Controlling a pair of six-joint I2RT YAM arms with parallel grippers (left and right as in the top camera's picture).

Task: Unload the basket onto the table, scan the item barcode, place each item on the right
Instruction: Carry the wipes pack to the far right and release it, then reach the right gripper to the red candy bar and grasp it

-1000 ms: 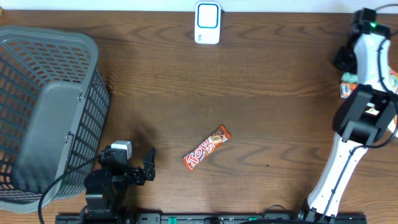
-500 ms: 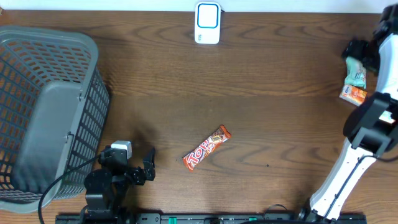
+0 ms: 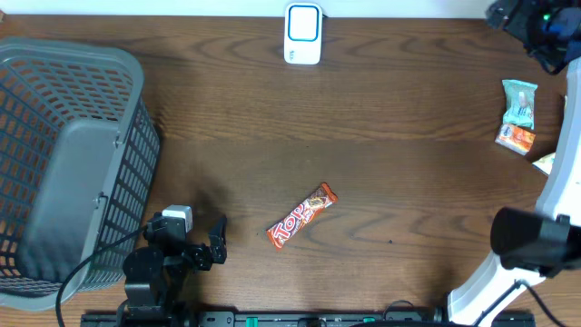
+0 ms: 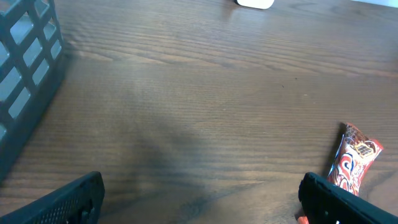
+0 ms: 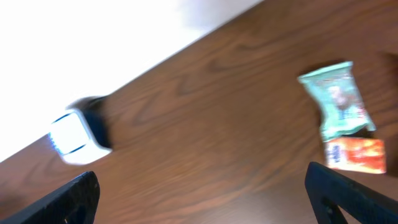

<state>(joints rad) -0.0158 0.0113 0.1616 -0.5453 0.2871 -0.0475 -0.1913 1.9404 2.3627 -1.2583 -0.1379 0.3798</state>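
Note:
A red-and-orange candy bar (image 3: 302,215) lies slantwise near the table's front middle; in the left wrist view this candy bar (image 4: 354,163) is just beyond the right fingertip. The white and blue scanner (image 3: 302,32) stands at the back edge, blurred as the scanner (image 5: 78,134) in the right wrist view. My left gripper (image 3: 216,241) rests low at the front left, open and empty (image 4: 199,208). My right gripper (image 3: 508,16) hovers over the far right corner, open and empty (image 5: 205,199). A green packet (image 3: 520,102) and an orange packet (image 3: 516,138) lie below it.
A large grey slatted basket (image 3: 136,136) fills the left side, its wall (image 4: 25,74) close to my left gripper. The right arm's white link (image 3: 563,182) runs along the right edge. Another packet (image 3: 545,163) peeks out beside it.
My right gripper has opened and swung up and back from the packets to the far right corner. The green packet now lies uncovered on the table. The left arm has not moved.

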